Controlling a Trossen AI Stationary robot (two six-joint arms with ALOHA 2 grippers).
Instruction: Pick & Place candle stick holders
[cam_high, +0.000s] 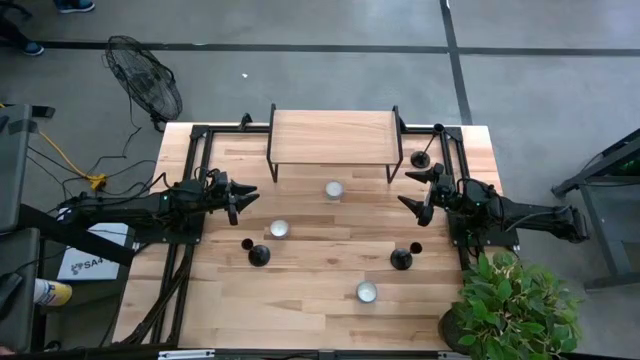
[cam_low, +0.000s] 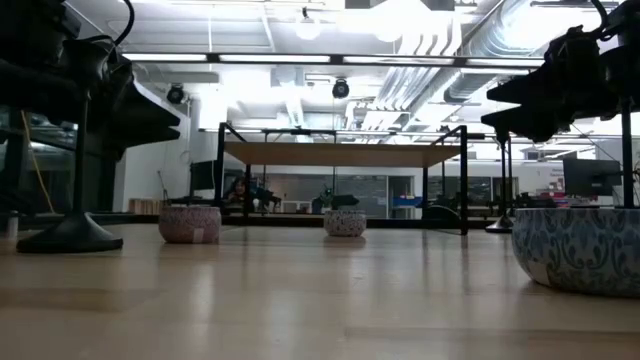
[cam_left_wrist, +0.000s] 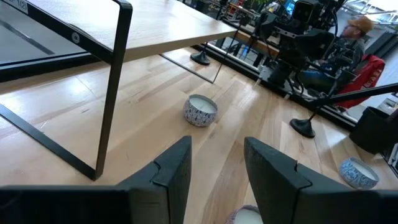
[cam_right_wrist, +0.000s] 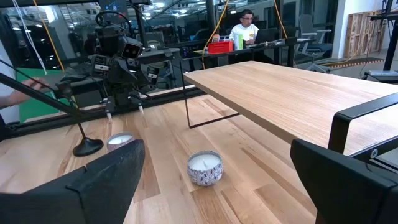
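Observation:
Three black candlesticks stand upright on their round bases on the wooden table. One stands near left (cam_high: 259, 255), one near right (cam_high: 401, 259), and one at the far right beside the shelf (cam_high: 421, 158). My left gripper (cam_high: 245, 197) hovers open and empty at mid-left, its fingers pointing toward the table's right. In its wrist view (cam_left_wrist: 217, 177) it faces the near right candlestick's base (cam_left_wrist: 304, 127). My right gripper (cam_high: 420, 192) hovers wide open and empty at mid-right, pointing left. Its wrist view (cam_right_wrist: 217, 180) shows the near left candlestick's base (cam_right_wrist: 87, 147).
A wooden shelf on a black frame (cam_high: 333, 137) stands at the table's far middle. Three patterned candle tins sit on the table: centre (cam_high: 333, 190), left of centre (cam_high: 279, 229) and near the front (cam_high: 366, 292). A potted plant (cam_high: 515, 305) stands at the near right corner.

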